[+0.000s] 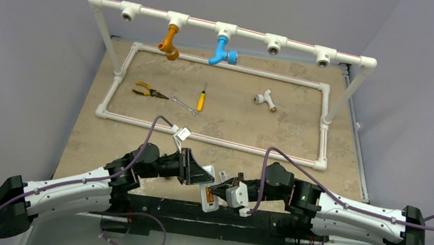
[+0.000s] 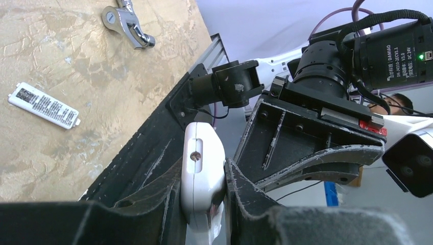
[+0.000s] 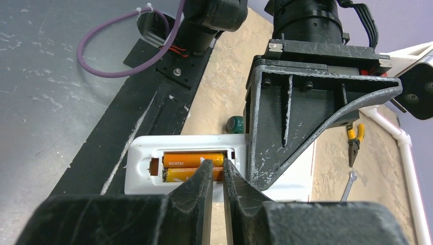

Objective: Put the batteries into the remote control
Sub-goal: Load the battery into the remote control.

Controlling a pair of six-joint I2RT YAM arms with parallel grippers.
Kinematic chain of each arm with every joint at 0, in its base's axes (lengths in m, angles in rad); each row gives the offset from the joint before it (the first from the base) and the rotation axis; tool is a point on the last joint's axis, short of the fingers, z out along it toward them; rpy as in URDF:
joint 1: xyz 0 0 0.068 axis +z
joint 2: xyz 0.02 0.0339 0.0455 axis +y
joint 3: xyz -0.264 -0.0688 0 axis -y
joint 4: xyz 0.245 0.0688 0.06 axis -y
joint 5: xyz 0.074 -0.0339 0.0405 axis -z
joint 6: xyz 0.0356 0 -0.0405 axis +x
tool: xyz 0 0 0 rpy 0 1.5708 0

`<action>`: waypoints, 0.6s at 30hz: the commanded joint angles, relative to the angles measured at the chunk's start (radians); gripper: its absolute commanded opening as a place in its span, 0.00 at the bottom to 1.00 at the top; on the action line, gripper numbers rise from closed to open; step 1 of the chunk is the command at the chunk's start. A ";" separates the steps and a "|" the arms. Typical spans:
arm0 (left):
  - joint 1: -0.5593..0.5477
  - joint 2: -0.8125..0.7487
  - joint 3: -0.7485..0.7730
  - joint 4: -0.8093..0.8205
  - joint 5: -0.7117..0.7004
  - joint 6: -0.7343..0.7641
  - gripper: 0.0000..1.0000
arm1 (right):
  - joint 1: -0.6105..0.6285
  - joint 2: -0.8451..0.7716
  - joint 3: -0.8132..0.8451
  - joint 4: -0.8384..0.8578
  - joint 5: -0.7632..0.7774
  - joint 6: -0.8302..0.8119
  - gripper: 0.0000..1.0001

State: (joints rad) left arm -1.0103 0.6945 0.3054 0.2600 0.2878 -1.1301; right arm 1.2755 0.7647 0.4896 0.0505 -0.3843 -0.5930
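Observation:
The white remote control (image 3: 140, 173) is held up in the air, its back toward the right wrist camera. My left gripper (image 2: 204, 189) is shut on it, clamping its two flat faces; the left wrist view shows the remote control (image 2: 201, 163) edge-on. Two orange batteries (image 3: 191, 160) lie side by side in the open bay, the lower battery (image 3: 176, 175) partly hidden behind my fingertips. My right gripper (image 3: 217, 166) is shut to a thin slit with nothing in it, its tips at the lower battery's right end. From above, both grippers meet at the remote control (image 1: 210, 198).
The loose battery cover (image 2: 44, 105) lies on the tabletop by a wrench (image 2: 127, 23). Farther back, inside a white pipe frame (image 1: 212, 139), are pliers (image 1: 146, 91), a yellow screwdriver (image 1: 201, 100) and a white fitting (image 1: 265, 98). Orange (image 1: 170, 43) and blue (image 1: 220, 51) taps hang from the rail.

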 commanded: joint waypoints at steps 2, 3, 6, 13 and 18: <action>-0.002 -0.030 0.032 0.165 0.009 -0.041 0.00 | -0.002 0.020 -0.020 -0.130 0.009 0.034 0.08; -0.002 -0.029 0.032 0.168 0.009 -0.042 0.00 | -0.002 0.021 -0.023 -0.132 0.009 0.038 0.07; -0.002 -0.029 0.034 0.174 0.011 -0.047 0.00 | -0.002 0.019 -0.028 -0.139 0.012 0.048 0.06; -0.001 -0.026 0.034 0.177 0.010 -0.051 0.00 | -0.001 0.023 -0.038 -0.149 0.030 0.070 0.03; -0.002 -0.017 0.038 0.179 0.013 -0.048 0.00 | -0.001 0.008 -0.031 -0.150 0.065 0.094 0.03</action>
State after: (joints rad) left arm -1.0073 0.6945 0.3046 0.2729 0.2501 -1.1362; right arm 1.2800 0.7681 0.4824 0.0139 -0.3931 -0.5392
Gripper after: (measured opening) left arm 0.255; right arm 0.029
